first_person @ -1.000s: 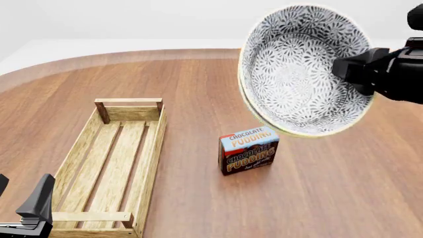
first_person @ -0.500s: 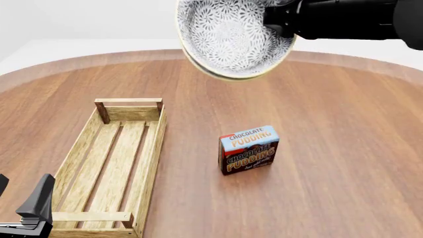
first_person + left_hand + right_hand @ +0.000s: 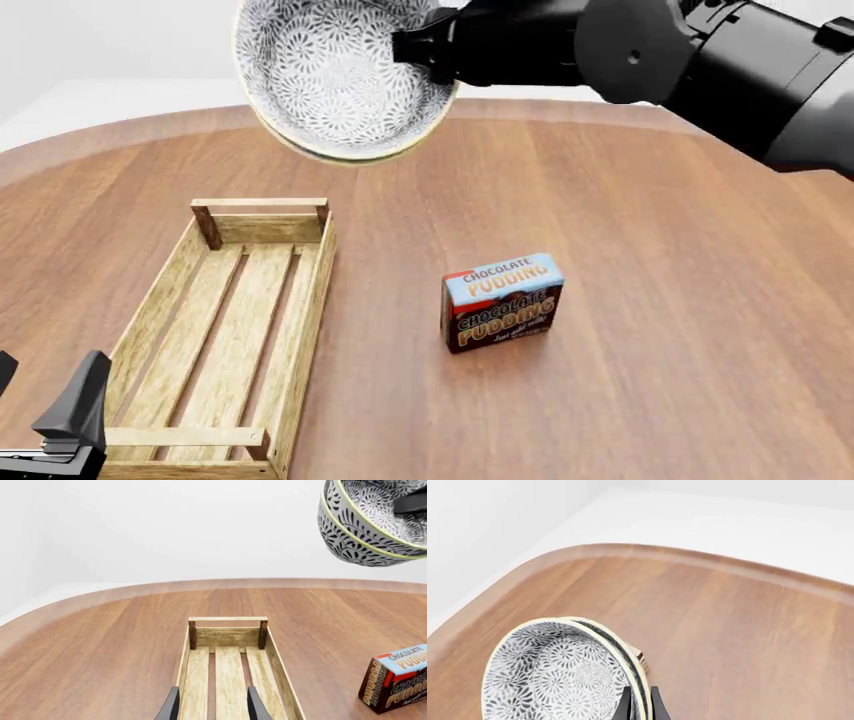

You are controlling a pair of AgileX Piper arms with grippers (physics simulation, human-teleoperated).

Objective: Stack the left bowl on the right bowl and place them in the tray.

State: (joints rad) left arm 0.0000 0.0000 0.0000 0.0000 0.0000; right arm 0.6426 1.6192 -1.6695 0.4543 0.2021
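**Stacked bowls held high above the far end of the tray**

At the near left corner of the front view, the left gripper (image 3: 60, 425) sits low beside the near end of the tray (image 3: 304, 330); only one dark finger shows clearly there. In the left wrist view its two fingertips (image 3: 171, 707) stand apart with the tray's slats visible between them, pinching nothing.

The tray lies lengthwise on the wooden table (image 3: 667, 380), its slatted bottom bare and its darker corner posts at the far end upright.

Above and slightly beyond the tray's far end, the two patterned bowls (image 3: 342, 75) hang in the air, nested one inside the other and tipped so the inner face looks toward the camera. The left wrist view shows both rims (image 3: 363, 522) as close yellow-green lines.

To the right of the tray, well apart from it, a chocolate pudding box (image 3: 502, 301) stands on the table.

The right gripper (image 3: 424, 45) reaches in from the upper right and clamps the bowls' rim. In the right wrist view its fingertips (image 3: 622, 711) bracket the double rim closely, though they show only at the picture's edge, so the contact is likely rather than certain.
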